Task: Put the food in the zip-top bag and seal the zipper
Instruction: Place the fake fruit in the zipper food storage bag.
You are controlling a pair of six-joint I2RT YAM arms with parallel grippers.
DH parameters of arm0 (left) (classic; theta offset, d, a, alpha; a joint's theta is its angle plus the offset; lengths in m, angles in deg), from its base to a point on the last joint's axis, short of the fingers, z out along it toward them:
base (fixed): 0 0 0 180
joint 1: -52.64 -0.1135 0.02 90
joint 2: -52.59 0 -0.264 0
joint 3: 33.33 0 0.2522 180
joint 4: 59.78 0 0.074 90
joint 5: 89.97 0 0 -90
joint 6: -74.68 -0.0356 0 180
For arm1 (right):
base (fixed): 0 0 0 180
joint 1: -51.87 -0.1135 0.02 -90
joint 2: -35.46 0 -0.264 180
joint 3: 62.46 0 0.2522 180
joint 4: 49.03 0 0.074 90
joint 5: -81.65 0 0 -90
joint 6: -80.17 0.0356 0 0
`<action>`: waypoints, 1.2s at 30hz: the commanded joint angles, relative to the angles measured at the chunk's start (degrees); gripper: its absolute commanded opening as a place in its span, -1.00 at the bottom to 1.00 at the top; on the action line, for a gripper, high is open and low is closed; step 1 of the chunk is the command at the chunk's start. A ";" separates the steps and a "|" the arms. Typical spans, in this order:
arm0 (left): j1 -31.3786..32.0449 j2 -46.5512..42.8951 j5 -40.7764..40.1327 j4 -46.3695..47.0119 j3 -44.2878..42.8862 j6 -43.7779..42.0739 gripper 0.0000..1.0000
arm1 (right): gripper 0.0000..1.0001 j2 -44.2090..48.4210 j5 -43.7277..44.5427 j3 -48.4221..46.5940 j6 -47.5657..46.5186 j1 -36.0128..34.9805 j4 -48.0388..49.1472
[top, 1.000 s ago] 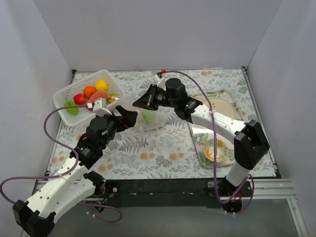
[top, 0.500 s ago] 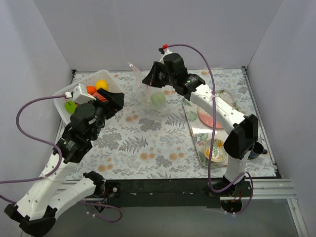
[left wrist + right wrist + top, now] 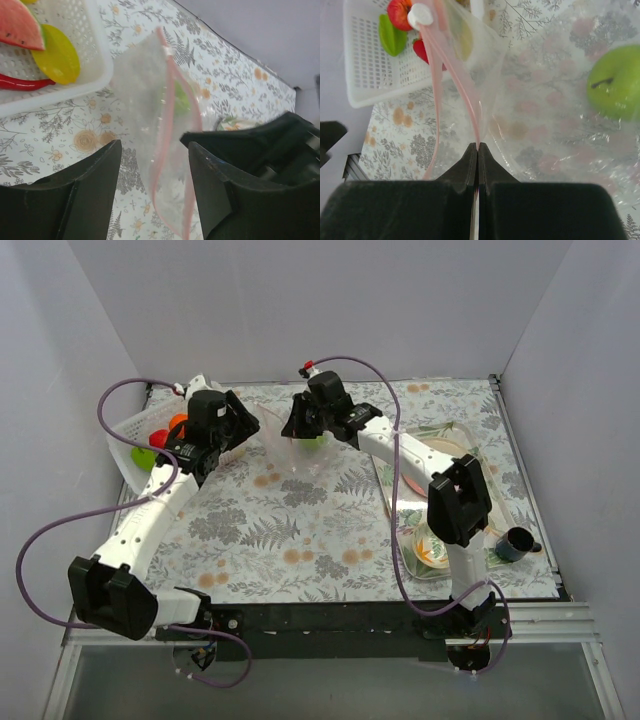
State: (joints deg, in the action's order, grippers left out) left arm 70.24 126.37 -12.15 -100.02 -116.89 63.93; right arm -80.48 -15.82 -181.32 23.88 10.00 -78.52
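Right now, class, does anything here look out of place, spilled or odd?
Nothing is spilled or broken. The bag looks askew: the right gripper pinches its zipper, leaving it crumpled with the mouth gaping, one green apple inside.

We see the basket (image 3: 60,95) in the far-left corner of the bench (image 3: 300,530) with fruits (image 3: 160,439) in it, the zip-top bag (image 3: 290,455) just right of it near the middle of the far edge with an apple (image 3: 615,82) inside, and a tray (image 3: 405,515) of dishes (image 3: 437,545) along the right edge, a cup (image 3: 512,543) just right of its near end.
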 commanded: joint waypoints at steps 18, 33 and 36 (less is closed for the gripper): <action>4.72 3.82 -0.73 -0.94 -0.60 -8.14 0.09 | -0.97 3.09 1.22 -0.55 1.62 -3.31 3.07; 5.77 8.83 -5.66 -0.07 -1.56 -7.00 -0.23 | -0.97 4.76 2.28 -0.11 1.35 -3.75 1.84; 5.86 9.10 -5.22 1.08 -1.92 -7.44 -0.25 | -0.97 5.02 2.89 -0.02 1.00 -3.75 1.31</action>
State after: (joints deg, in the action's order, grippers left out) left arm 75.86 135.55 -16.48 -100.41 -116.87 57.06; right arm -79.21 -14.16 -181.32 25.13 6.42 -77.82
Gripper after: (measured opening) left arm 0.385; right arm 0.031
